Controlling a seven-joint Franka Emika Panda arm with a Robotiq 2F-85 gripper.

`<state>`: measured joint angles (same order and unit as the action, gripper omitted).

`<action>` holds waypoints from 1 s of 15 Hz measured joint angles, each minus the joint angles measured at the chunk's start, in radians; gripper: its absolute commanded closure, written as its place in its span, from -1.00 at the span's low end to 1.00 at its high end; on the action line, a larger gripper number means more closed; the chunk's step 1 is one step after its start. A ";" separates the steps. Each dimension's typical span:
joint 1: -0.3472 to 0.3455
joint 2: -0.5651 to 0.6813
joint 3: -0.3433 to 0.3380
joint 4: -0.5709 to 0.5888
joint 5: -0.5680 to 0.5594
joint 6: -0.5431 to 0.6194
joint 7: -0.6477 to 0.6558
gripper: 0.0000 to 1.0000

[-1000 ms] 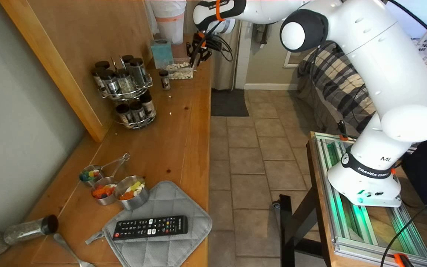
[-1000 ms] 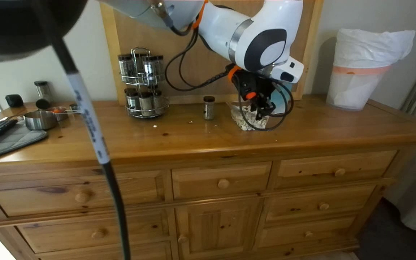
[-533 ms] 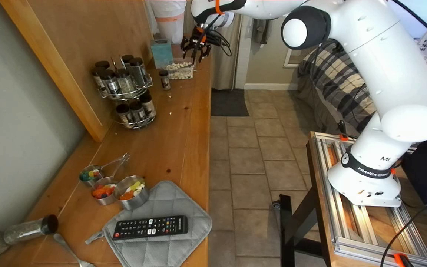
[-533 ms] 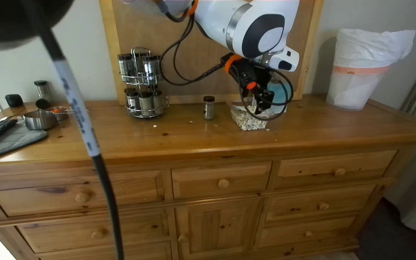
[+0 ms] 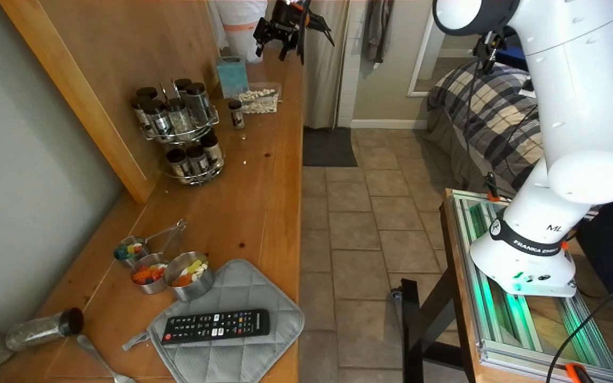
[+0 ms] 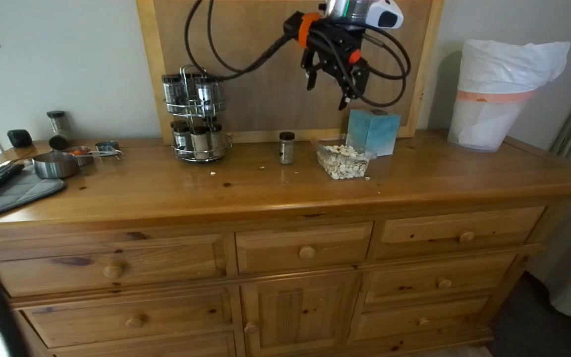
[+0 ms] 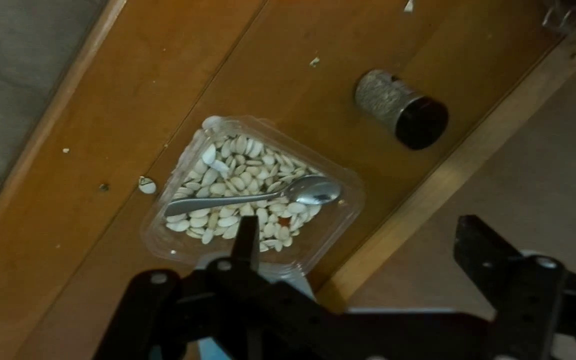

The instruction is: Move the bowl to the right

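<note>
I see the bowl [image 6: 342, 167] on the desk [image 6: 206, 191]: clear plastic w/ pale seeds [image 7: 240, 175], 1 spoon [image 7: 248, 199] lying across 'em, 1 spice jar [image 6: 286, 150] nearby, 1 blue box [image 6: 373, 133] just beside. My pincer [image 6: 327, 97] hangs above, apart from it, fingers [image 7: 247, 245] spread wide. Further along: 1 jar rack [image 6: 196, 111] w/ 2 tiers, 3 measuring cups [image 5: 196, 290], 1 remote ctrl [image 5: 216, 325] on 1 grey pad [image 5: 237, 357]. Arm base [image 5: 522, 268] reads "FRANKA EMIKA" & "ML".

White arm [image 5: 588, 106], black collar [image 5: 530, 246] lettered FRANKA EMIKA; black pincer [image 7: 358, 220], silvery screws [image 7: 158, 278]; orange band [image 6: 307, 29], black cables [image 6: 269, 52].
</note>
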<state>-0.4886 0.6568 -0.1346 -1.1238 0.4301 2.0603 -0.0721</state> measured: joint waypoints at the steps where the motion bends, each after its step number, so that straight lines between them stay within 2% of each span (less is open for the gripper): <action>1: 0.006 -0.042 0.005 -0.042 0.000 -0.022 -0.042 -1.00; 6: 0.056 -0.241 0.006 -0.268 -0.058 -0.072 -0.191 -1.00; 10: 0.094 -0.404 0.003 -0.446 -0.140 -0.045 -0.277 -1.00; 15: 0.151 -0.628 0.002 -0.674 -0.154 -0.012 -0.399 -1.00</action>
<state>-0.3376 0.0290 -0.1330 -1.7976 0.2761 2.0479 -0.4712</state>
